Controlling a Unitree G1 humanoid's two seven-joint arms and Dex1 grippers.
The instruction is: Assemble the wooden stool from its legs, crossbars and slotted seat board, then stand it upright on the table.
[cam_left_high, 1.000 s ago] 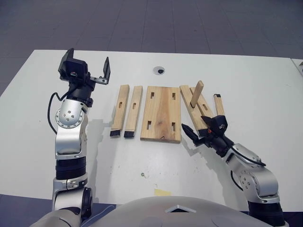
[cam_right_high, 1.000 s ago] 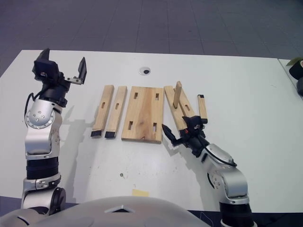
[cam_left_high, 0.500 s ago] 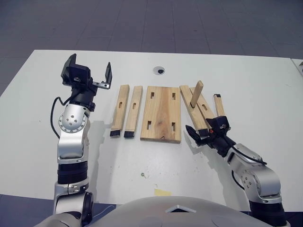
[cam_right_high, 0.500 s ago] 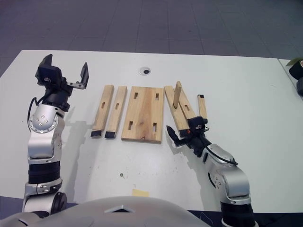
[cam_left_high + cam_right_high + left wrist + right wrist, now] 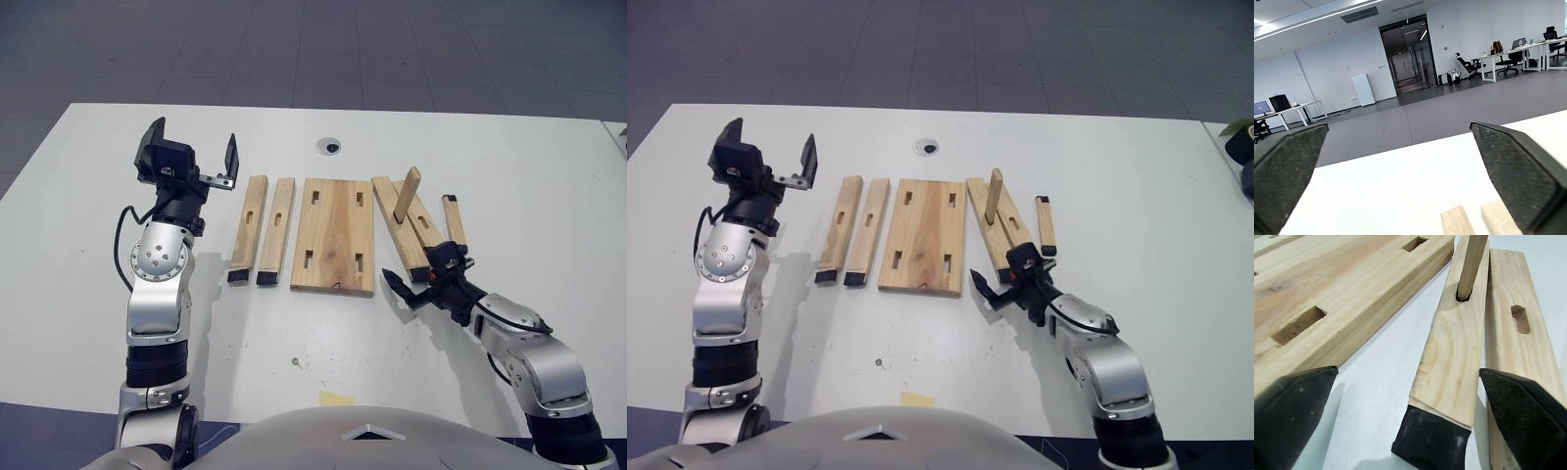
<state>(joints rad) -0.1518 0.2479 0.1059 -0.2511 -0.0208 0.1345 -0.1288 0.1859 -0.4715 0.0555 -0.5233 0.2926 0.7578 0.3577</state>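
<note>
At the near right of the bench [image 5: 529, 166], the right tool [image 5: 415, 270] is found wide open and empty, its fingers set either side of the black-capped end of a leg [image 5: 1449, 357]. A crossbar [image 5: 406, 194] is seated at a tilt in that leg's slot. A second leg [image 5: 1508, 308] lies just beside it. The slotted seat board [image 5: 339, 235] lies flat at centre, with two further legs [image 5: 250, 227] to its left. The left tool [image 5: 193, 149] is held raised over the bench's left side, wide open, with nothing gripped.

Assembly is judged barely begun. If the capped end is gripped off-centre, the neighbouring leg could be pinched or dragged. If the leg is lifted abruptly, the loosely seated crossbar could be shaken out of its slot.
</note>
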